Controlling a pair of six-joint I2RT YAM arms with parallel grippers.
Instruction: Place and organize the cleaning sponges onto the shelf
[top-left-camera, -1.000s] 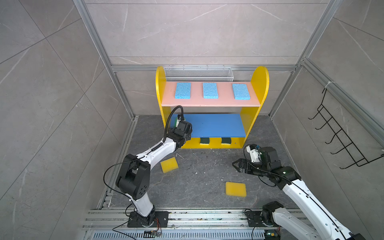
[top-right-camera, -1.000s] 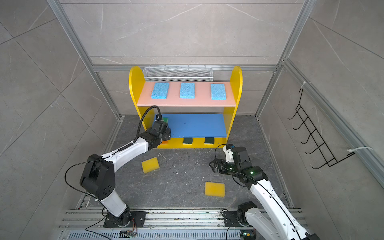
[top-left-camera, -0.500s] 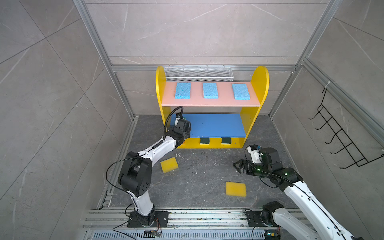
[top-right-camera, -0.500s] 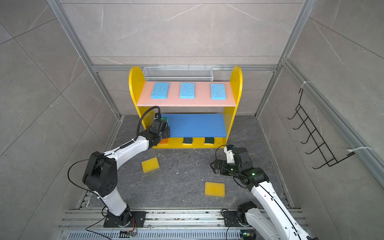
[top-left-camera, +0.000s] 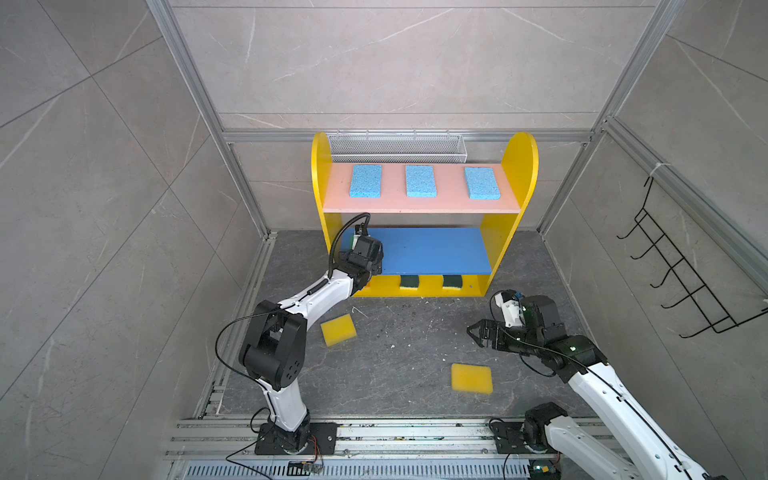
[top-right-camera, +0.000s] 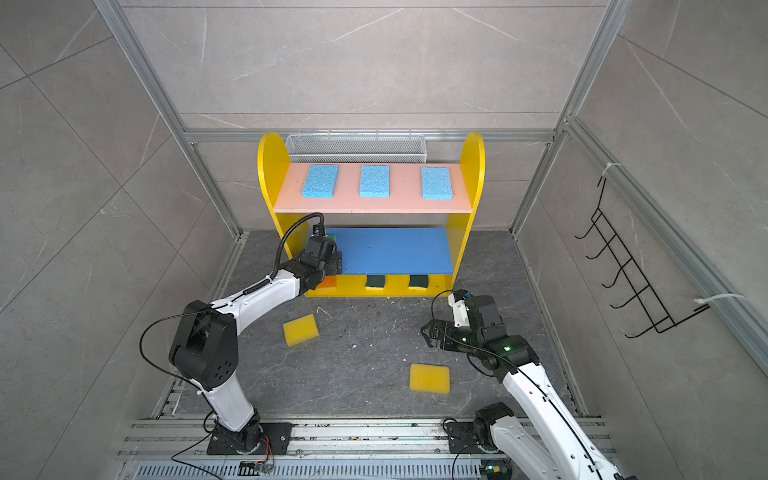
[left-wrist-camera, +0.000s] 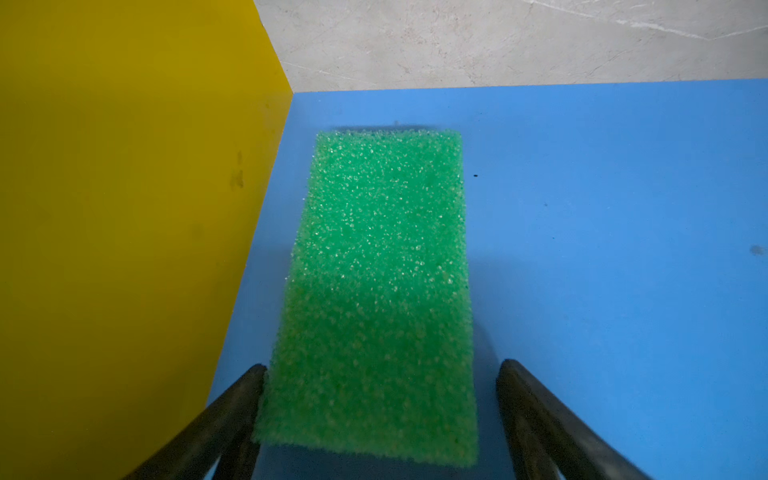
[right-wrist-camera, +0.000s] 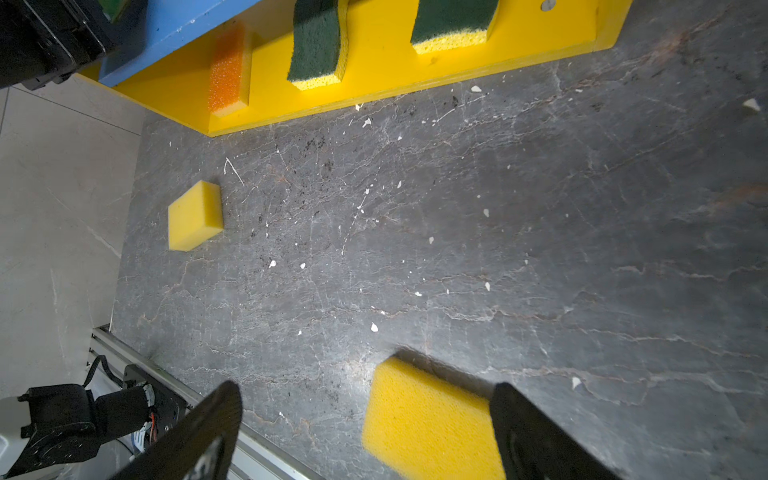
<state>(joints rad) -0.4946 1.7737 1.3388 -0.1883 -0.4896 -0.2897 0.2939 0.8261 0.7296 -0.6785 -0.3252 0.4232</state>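
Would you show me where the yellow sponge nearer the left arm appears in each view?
Top view: yellow sponge on the floor, left of centre.
Top view: the same place.
Left wrist: not in it.
Right wrist: on the floor, before the shelf.
Landmark: the shelf, in every view.

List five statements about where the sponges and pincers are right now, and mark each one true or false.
1. Three light blue sponges lie on the pink top board. True.
2. The green sponge lies on the blue middle board, beside the yellow side panel. True.
3. Both yellow sponges are on the shelf. False: both lie on the floor.
4. The right pincer grips a yellow sponge. False: it is open and holds nothing.
5. The orange sponge sits on the pink top board. False: it sits on the bottom tier, beside the dark-green scourers.
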